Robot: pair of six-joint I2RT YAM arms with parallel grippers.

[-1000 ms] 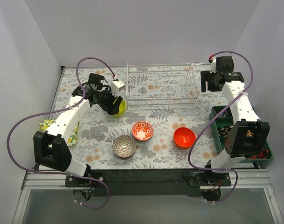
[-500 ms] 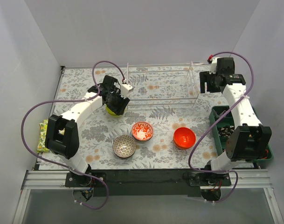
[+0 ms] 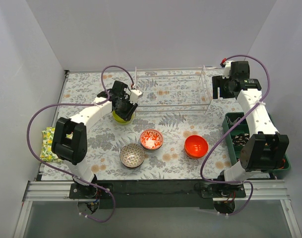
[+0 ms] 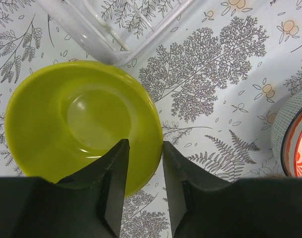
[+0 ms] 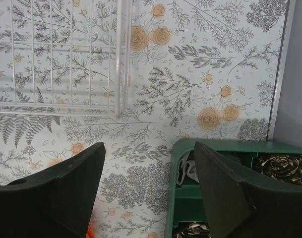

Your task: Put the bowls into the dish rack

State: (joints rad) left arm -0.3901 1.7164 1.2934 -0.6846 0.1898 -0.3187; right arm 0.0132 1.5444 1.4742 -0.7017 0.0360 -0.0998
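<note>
A lime-green bowl [image 3: 121, 117] sits by the near left corner of the dish rack [image 3: 170, 92]. My left gripper [image 3: 125, 106] is shut on its rim, one finger inside [image 4: 116, 163] and one outside; the left wrist view shows the bowl [image 4: 66, 119] and the rack corner [image 4: 91, 30]. The red-and-white patterned bowl [image 3: 151, 139], the orange-red bowl [image 3: 196, 146] and the dark patterned bowl [image 3: 132, 155] stand on the table, nearer the arms. My right gripper [image 3: 221, 89] is open and empty, right of the rack [image 5: 56, 54]. The rack holds no bowl. The other bowls are in view.
A dark green compartmented tray [image 3: 229, 130] with small items lies at the right edge, also under my right gripper [image 5: 215, 148]. A yellow-green packet [image 3: 47, 144] lies at the left edge. The red-and-white bowl [image 4: 295, 141] shows close to the lime-green one.
My left arm has swung right toward the rack corner and its gripper has come down over the lime-green bowl's rim. The right arm has barely moved.
</note>
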